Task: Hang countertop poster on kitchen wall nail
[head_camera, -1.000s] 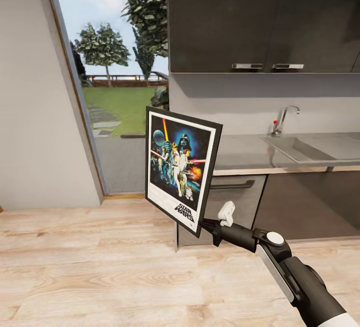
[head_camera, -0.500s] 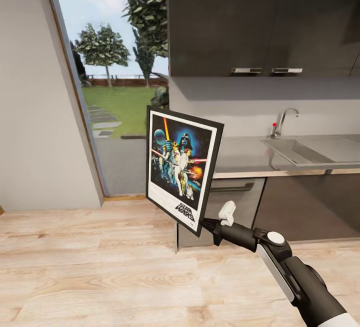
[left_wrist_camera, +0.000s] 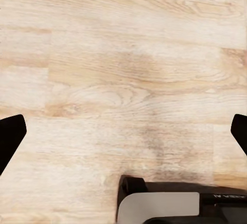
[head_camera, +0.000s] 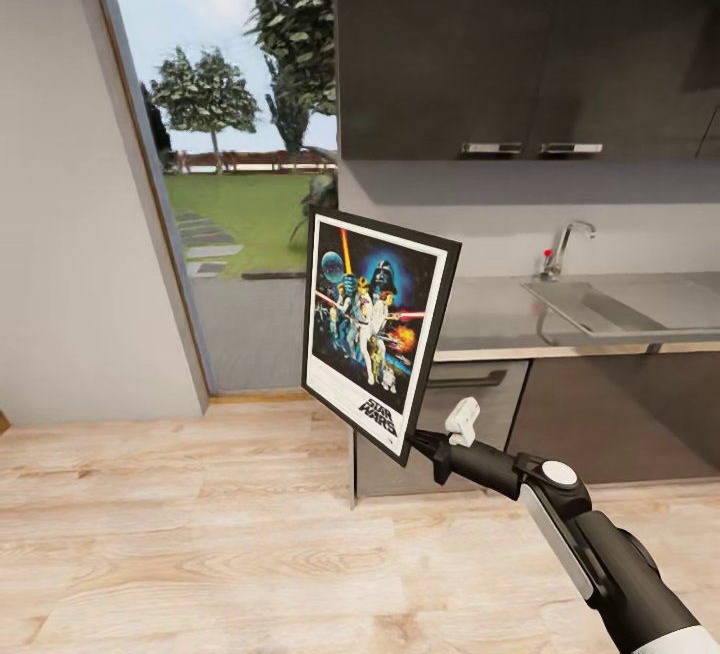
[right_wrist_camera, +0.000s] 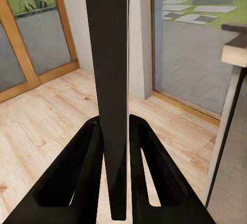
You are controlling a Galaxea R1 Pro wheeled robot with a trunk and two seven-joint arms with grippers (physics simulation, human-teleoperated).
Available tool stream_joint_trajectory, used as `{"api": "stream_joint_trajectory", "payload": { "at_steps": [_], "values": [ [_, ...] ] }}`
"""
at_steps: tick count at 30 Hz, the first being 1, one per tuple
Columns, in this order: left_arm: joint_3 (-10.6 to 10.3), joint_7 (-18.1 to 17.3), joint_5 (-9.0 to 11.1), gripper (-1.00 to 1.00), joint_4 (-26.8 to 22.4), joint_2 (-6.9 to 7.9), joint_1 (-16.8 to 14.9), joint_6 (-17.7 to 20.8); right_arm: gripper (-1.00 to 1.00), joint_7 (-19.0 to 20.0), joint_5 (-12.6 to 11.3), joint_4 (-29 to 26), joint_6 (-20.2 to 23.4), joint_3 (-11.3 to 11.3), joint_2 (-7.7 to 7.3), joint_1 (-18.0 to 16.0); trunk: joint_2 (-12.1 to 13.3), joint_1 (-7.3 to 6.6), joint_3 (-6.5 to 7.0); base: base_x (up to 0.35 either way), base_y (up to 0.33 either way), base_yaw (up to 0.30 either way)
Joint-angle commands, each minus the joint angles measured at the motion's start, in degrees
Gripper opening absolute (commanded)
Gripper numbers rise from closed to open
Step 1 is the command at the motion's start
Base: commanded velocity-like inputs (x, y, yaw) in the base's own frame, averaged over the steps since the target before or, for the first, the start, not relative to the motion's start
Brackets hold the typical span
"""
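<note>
Head cam faces kitchen countertop (head_camera: pixel 520 319); wrist cams near wood floor (left_wrist_camera: pixel 123 70).

My right arm (head_camera: pixel 610 564) is glossy black, with a long white panel along its side and a round white cap (head_camera: pixel 558 474) at the joint. Beyond that cap a slim black wrist carries a small white block (head_camera: pixel 461 421). My right gripper (right_wrist_camera: pixel 116 175) has two black, triangular, hollowed fingers. My left gripper's fingertips (left_wrist_camera: pixel 10 136) are black too.
</note>
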Motion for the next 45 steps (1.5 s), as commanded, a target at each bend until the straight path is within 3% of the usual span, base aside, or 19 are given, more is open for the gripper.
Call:
{"api": "stream_joint_trajectory", "payload": {
  "at_steps": [1, 45],
  "values": [
    [0.2, -0.3, 0.0, 1.00, -0.1, -0.02, 0.0, 0.5, -1.00, 0.2, -0.7, 0.0, 0.6, 0.1, -0.04, -0.1, 0.4, -0.22, 0.13, 0.000, 0.000, 0.000],
    [0.1, -0.4, 0.0, 1.00, 0.0, 0.00, 0.0, 0.4, -1.00, 0.2, -0.8, 0.1, 0.6, 0.0, -0.04, -0.1, 18.0, -9.88, 8.03, 0.000, 0.000, 0.000]
  ]
}}
